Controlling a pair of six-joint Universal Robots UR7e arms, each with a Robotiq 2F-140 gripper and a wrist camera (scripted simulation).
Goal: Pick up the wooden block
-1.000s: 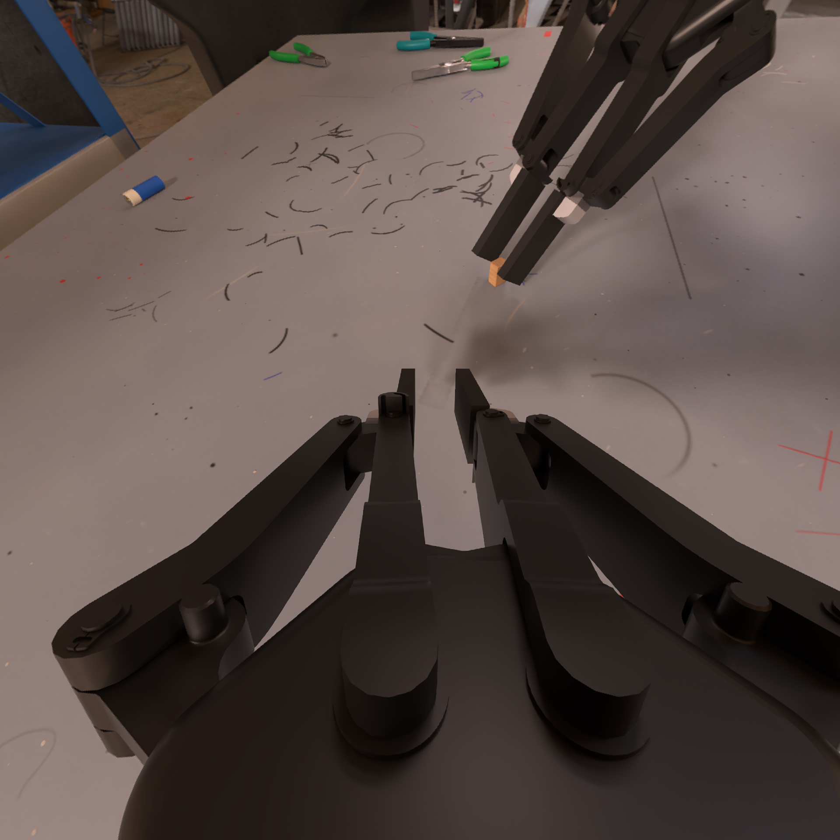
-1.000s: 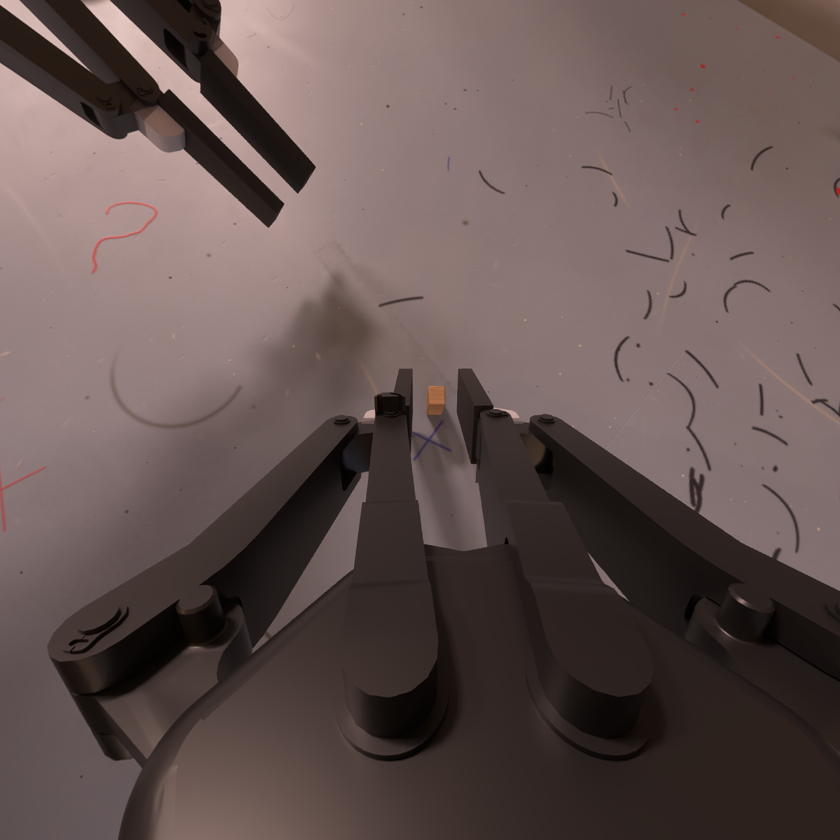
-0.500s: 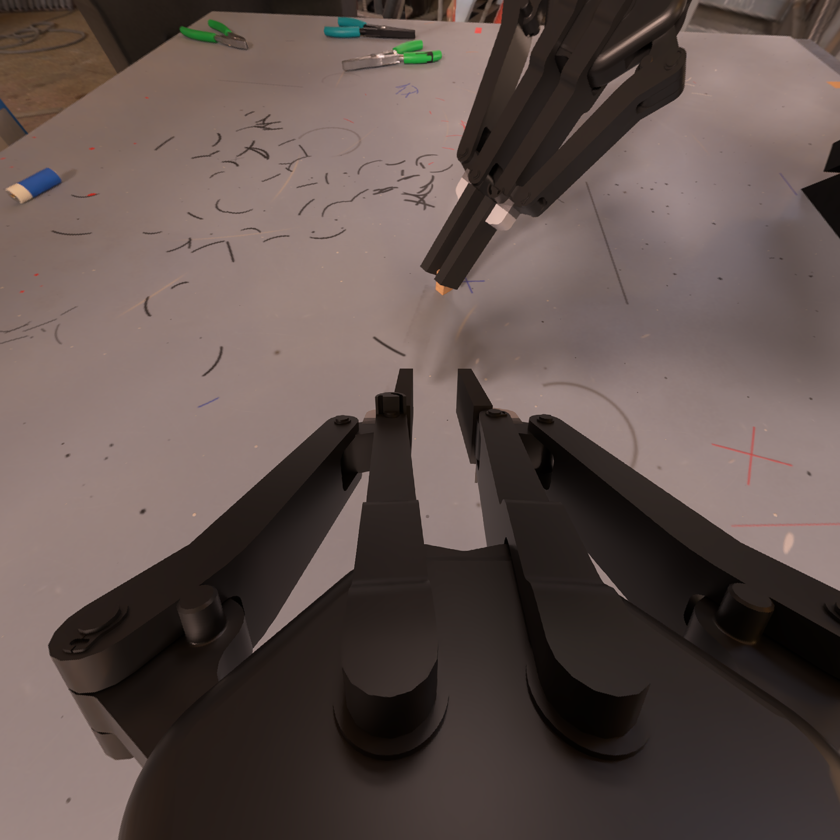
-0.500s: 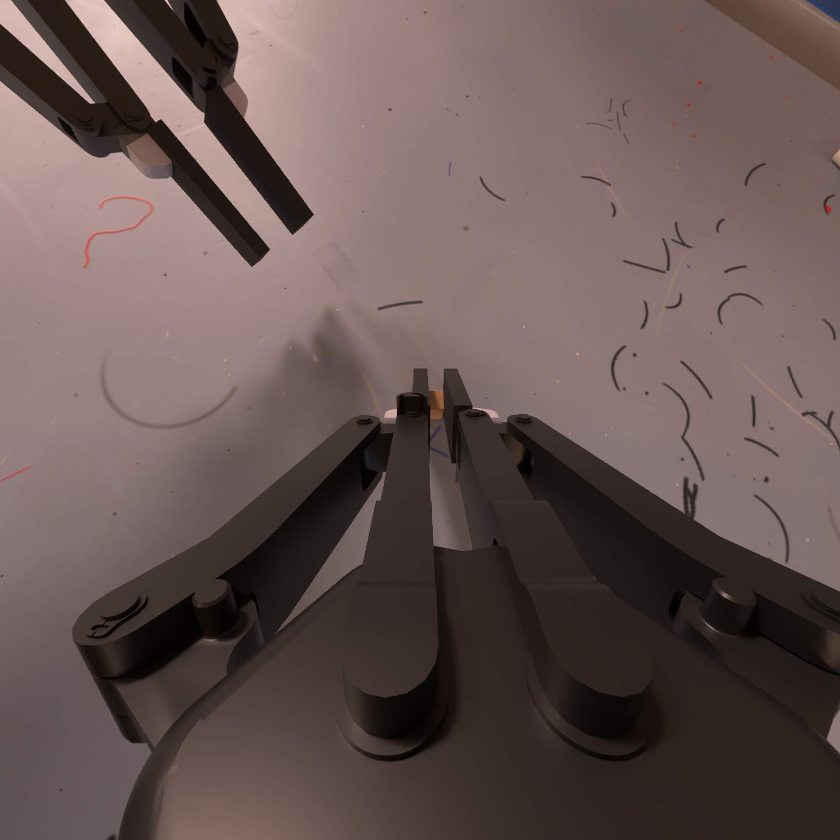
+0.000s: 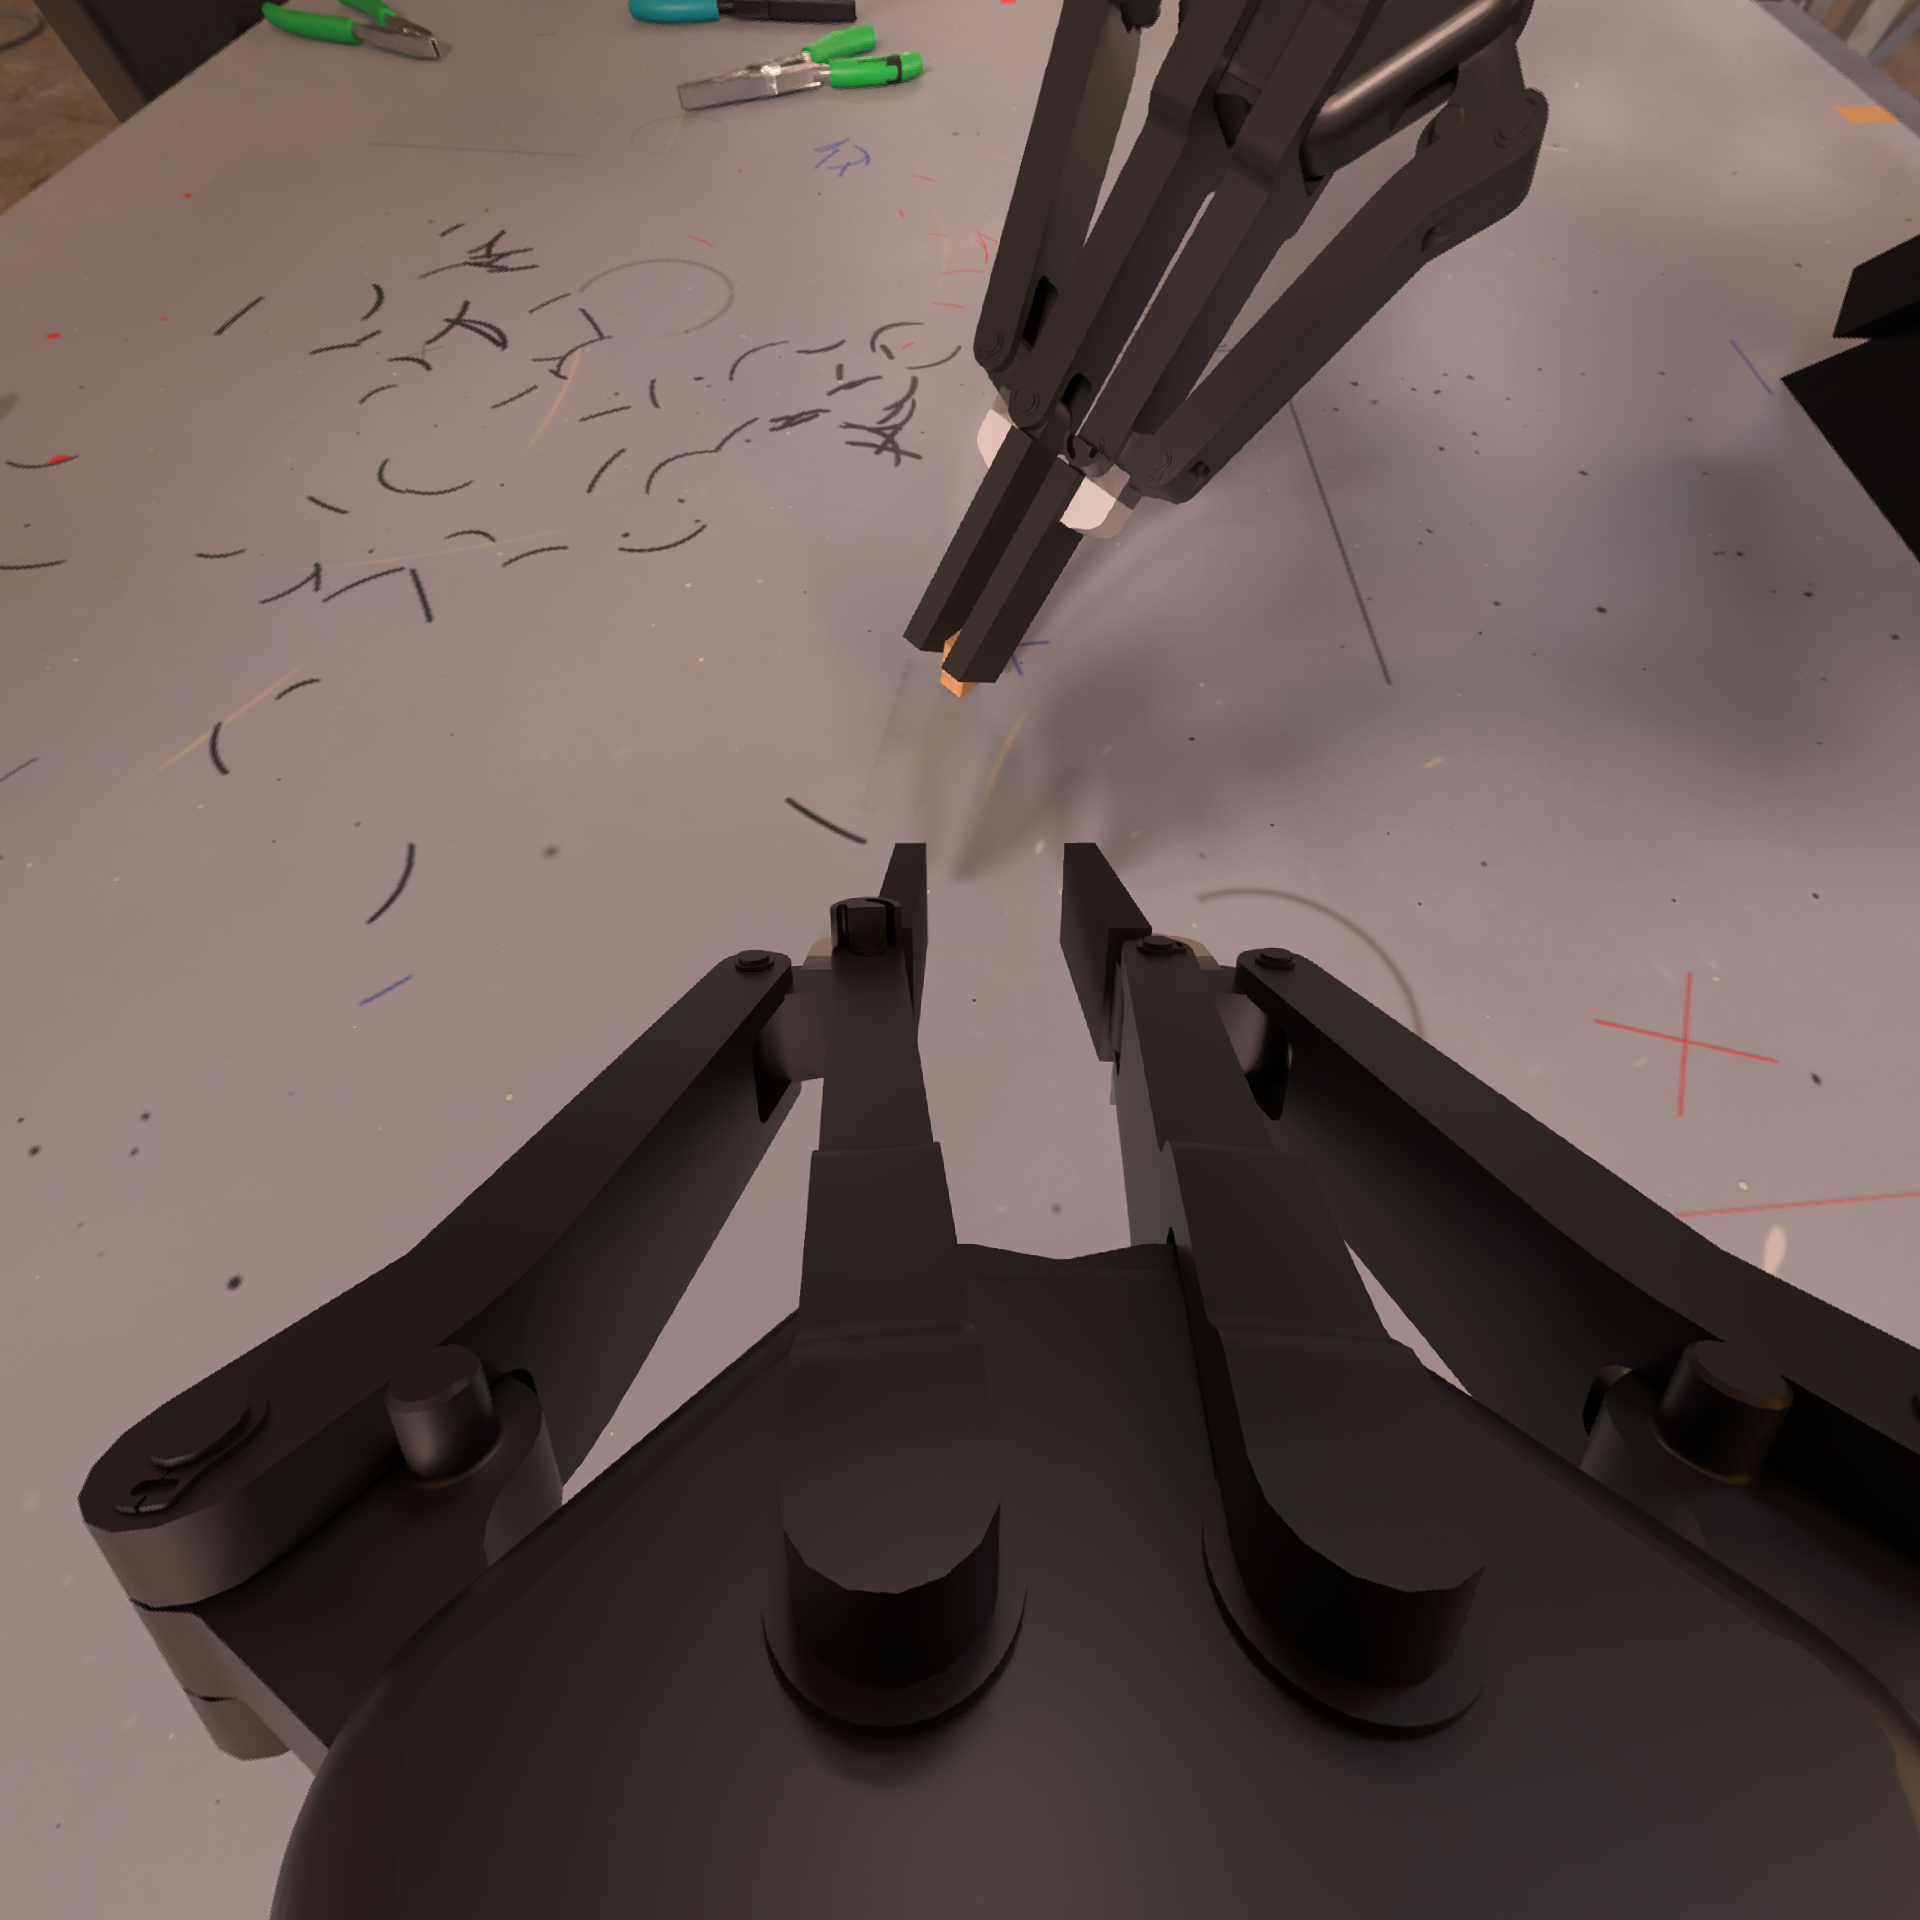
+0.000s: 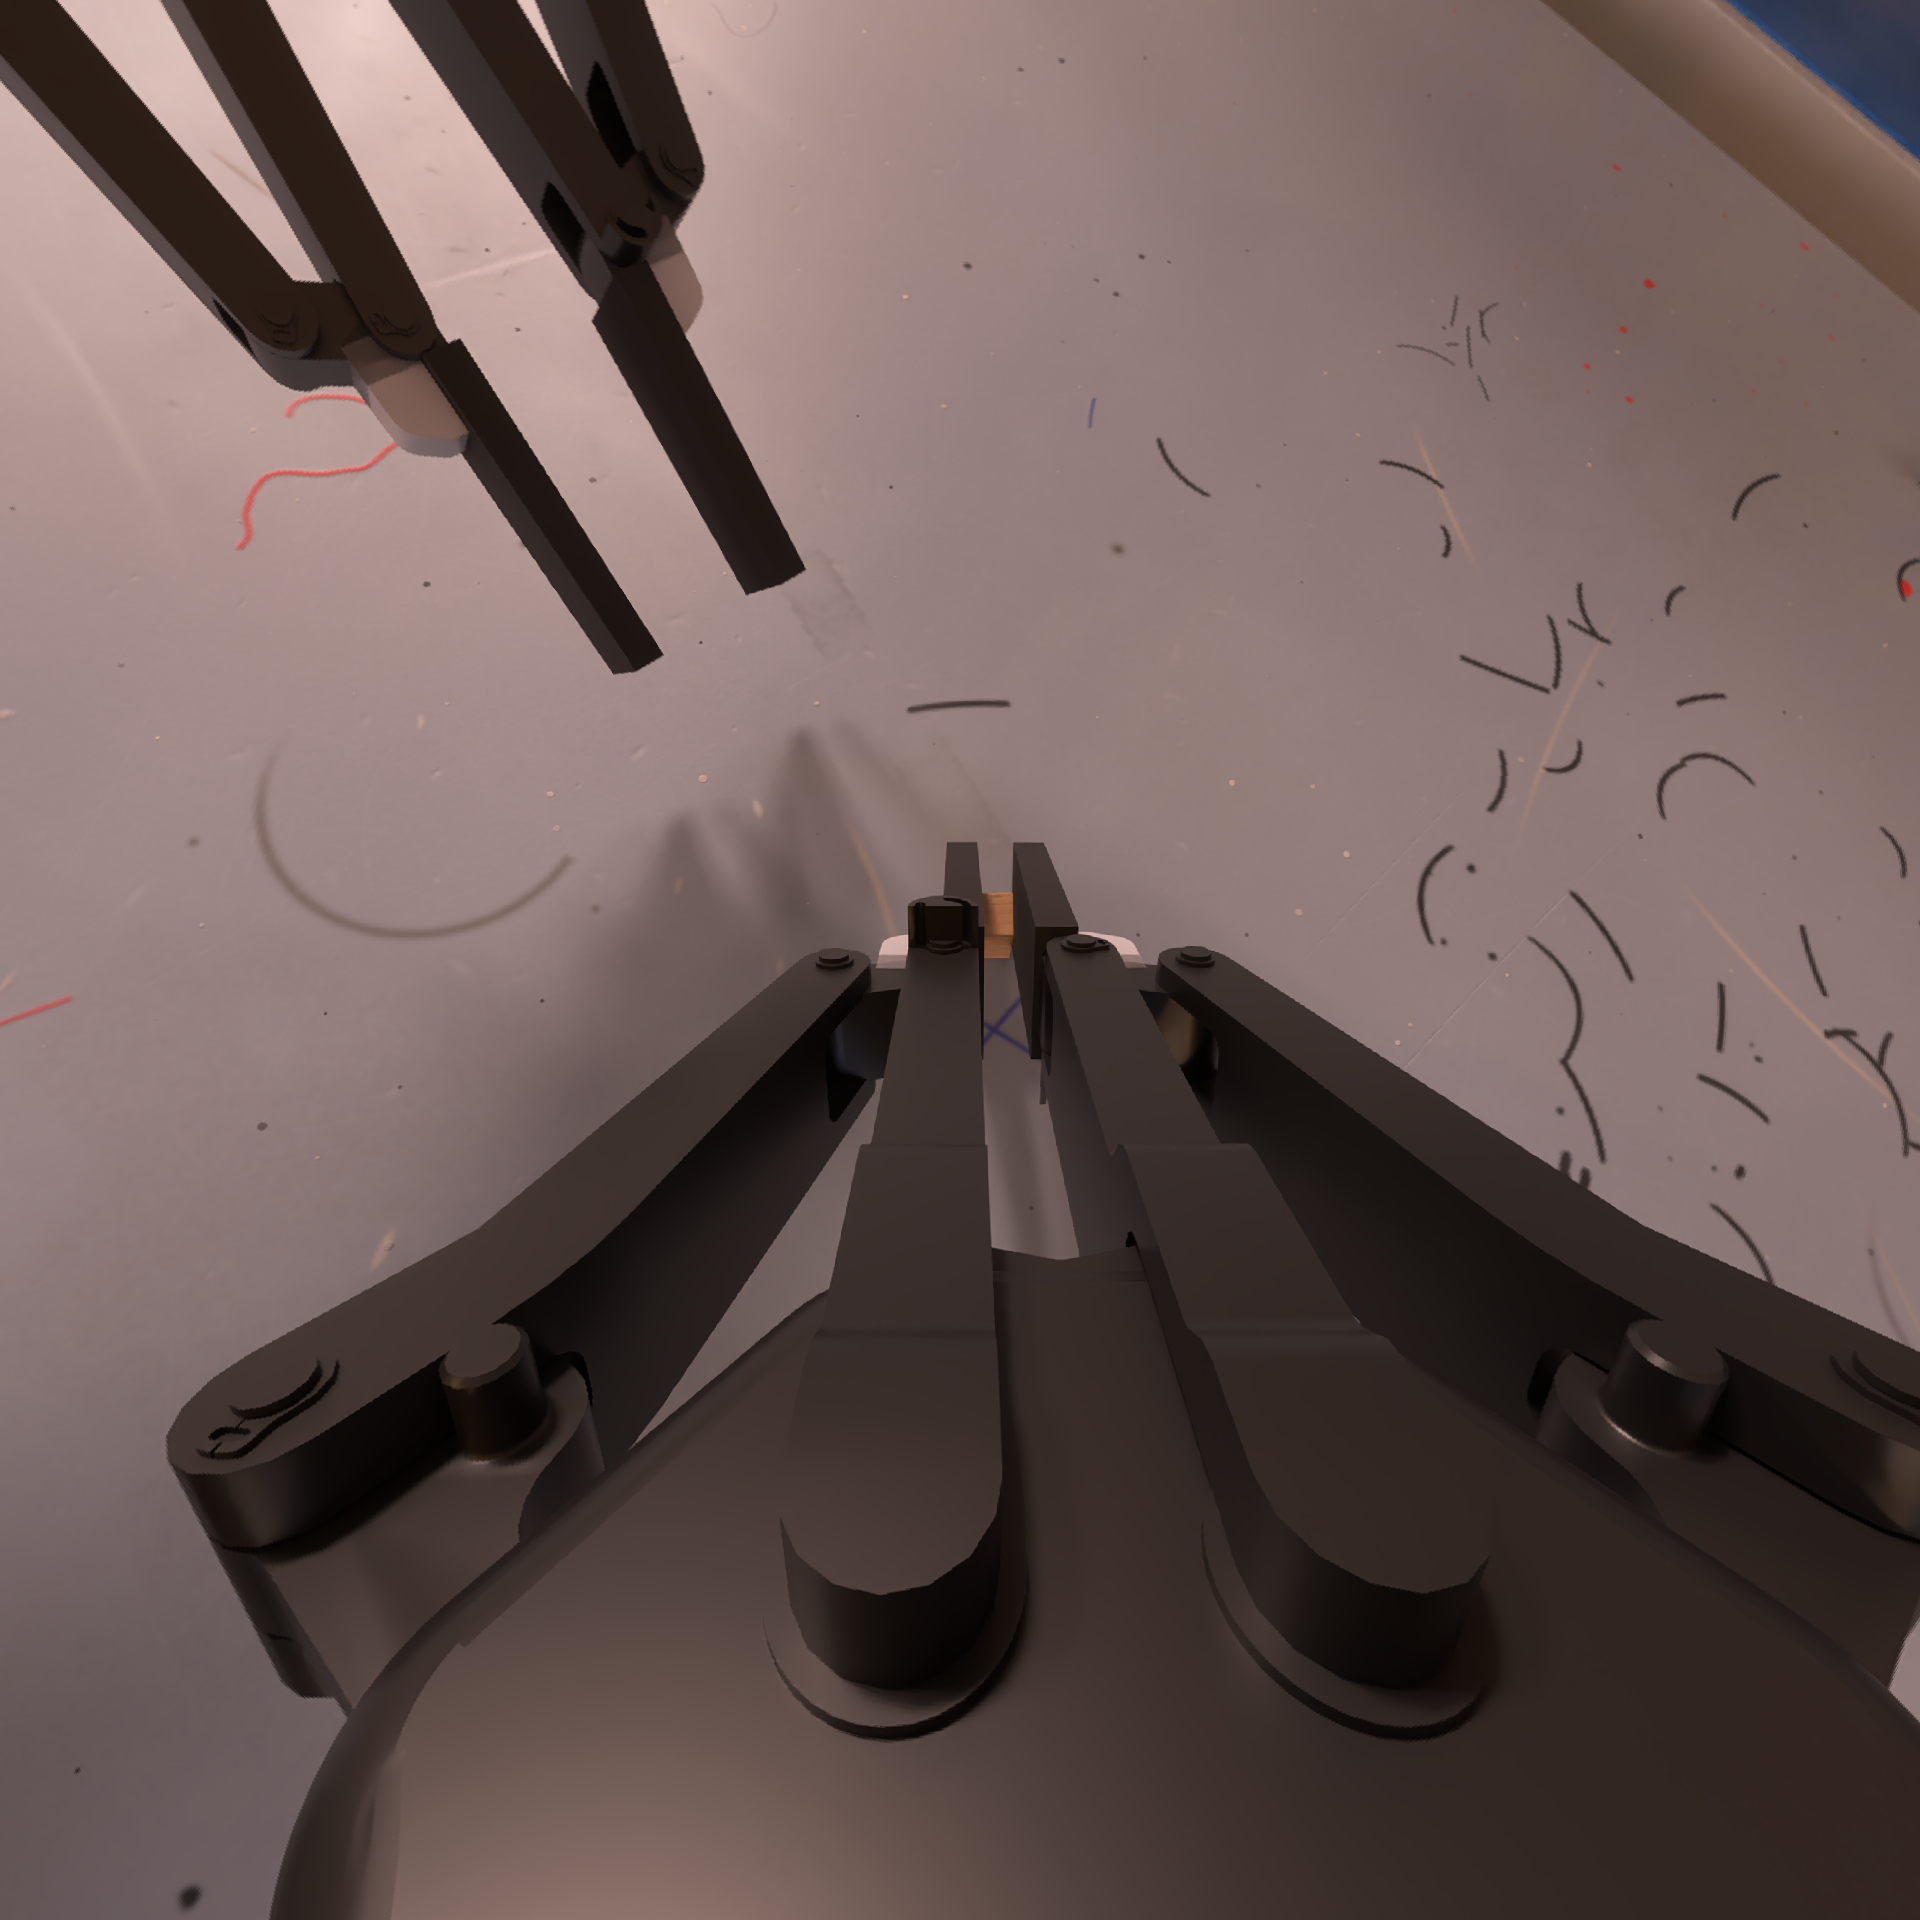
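The wooden block [image 6: 997, 928] is a tiny orange-brown cube, pinched between the fingertips of my right gripper [image 6: 995, 873]. In the left wrist view the block [image 5: 956, 678] pokes out below the right gripper [image 5: 954, 657], which reaches down from the upper right and holds it on the grey table [image 5: 520, 935]. My left gripper [image 5: 992, 868] is open and empty, hovering above the table a short way in front of the block. It also shows in the right wrist view [image 6: 707, 613] at the upper left, jaws apart.
Green-handled pliers [image 5: 800, 75], a second green pair [image 5: 348, 23] and a teal-handled tool [image 5: 727, 10] lie at the table's far edge. A black box [image 5: 1870, 416] stands at the right. Pen scribbles and red crosses mark the tabletop.
My right gripper closed on the block, which stood loose between its fingers a second ago, but has not lifted it yet. My left gripper stayed open and drifted a little.
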